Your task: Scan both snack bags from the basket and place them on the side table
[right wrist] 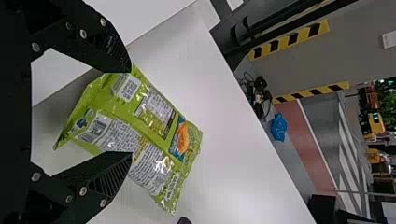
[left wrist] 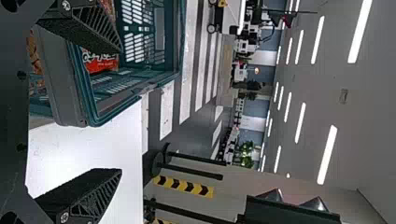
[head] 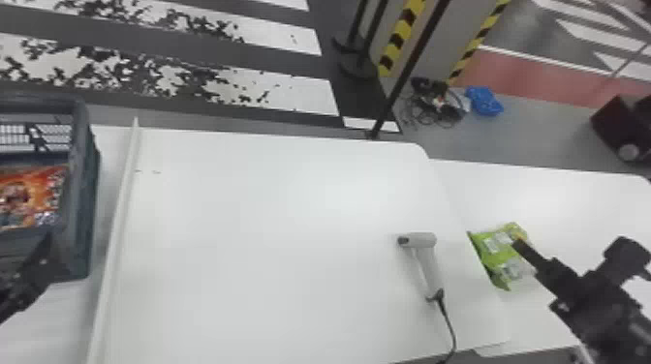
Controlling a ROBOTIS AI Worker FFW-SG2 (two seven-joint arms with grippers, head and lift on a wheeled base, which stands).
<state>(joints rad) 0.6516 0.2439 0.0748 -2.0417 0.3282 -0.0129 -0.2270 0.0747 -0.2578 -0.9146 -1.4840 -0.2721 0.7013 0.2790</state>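
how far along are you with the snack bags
About halfway, it seems. The green snack bag lies on the side table; whether it was scanned can't be told. Nothing is in hand: the right gripper is open over that bag, the left gripper open by the basket. Left to do: the orange snack bag, in the basket, needs scanning and placing.

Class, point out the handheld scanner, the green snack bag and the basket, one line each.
Handheld scanner (head: 433,271): head view, on its handle.
Green snack bag (right wrist: 140,133): right wrist view, middle of its printed face.
Basket (head: 86,193): head view, on its right side wall.
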